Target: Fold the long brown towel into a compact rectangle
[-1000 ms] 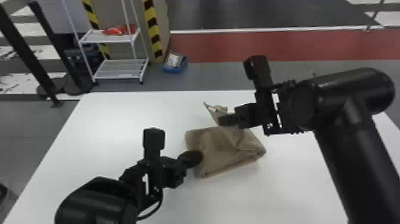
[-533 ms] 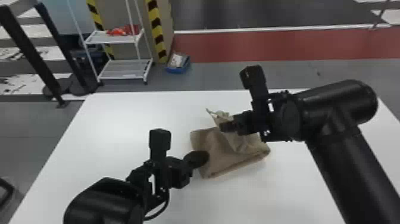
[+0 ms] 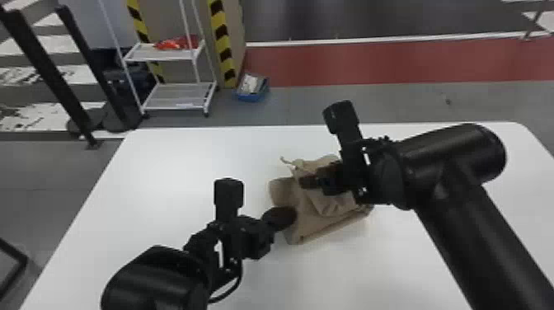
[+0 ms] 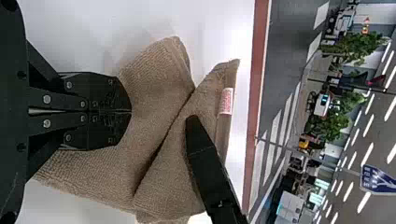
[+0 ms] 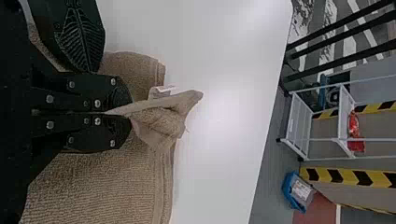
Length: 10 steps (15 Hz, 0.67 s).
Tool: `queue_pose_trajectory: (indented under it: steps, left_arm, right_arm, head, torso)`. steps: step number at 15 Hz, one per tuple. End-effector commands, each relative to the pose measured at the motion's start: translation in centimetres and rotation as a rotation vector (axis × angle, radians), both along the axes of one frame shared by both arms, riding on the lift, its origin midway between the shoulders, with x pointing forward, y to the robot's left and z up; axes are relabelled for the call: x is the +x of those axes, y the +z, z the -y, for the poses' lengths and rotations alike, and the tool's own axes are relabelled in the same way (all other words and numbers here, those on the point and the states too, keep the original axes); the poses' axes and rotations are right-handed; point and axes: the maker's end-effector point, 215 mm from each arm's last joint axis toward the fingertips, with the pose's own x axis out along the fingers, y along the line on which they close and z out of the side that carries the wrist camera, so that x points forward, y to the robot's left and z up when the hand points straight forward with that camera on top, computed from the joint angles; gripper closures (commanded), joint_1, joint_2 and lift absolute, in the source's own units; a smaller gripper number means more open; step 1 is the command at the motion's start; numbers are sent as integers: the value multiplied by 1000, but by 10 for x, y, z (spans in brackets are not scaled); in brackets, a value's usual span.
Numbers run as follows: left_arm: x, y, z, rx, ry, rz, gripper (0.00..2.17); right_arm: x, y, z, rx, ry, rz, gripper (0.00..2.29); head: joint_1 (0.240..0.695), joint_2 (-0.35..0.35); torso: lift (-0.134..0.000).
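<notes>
Right jaws pinched tight on flap (image 5: 161, 120), left jaws closed, empty, over towel (image 3: 309, 222) mid-frame; looks mid-fold, next lay flap flat, release.

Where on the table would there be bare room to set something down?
The table is bare from its left edge to the left arm, between that and the right arm in front of the towel, and in a narrower strip behind it. The towel is crowded: left gripper over it, right gripper pinching it.
</notes>
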Motion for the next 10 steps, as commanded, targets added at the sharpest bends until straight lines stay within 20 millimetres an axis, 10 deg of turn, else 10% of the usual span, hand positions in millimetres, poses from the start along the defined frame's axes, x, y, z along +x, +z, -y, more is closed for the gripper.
queue_pose_trajectory:
  steps: [1,4,10]
  left_arm:
    - [1,-3,4,1,-5,-2,1986]
    - [2,-2,4,3,-5,-1,1986]
    - [3,-2,0,5,6,0,1986]
  right_arm:
    - [-1,-1,-7,16,8,9,1052]
    - [-3,8,-23,107,25,29,140]
    - [-20,50,-26,300,1,66,49]
  head:
    - [695,123]
    - [695,127]
    - [695,160]
  torso:
    - [-116]
    - [-116]
    - [-116]
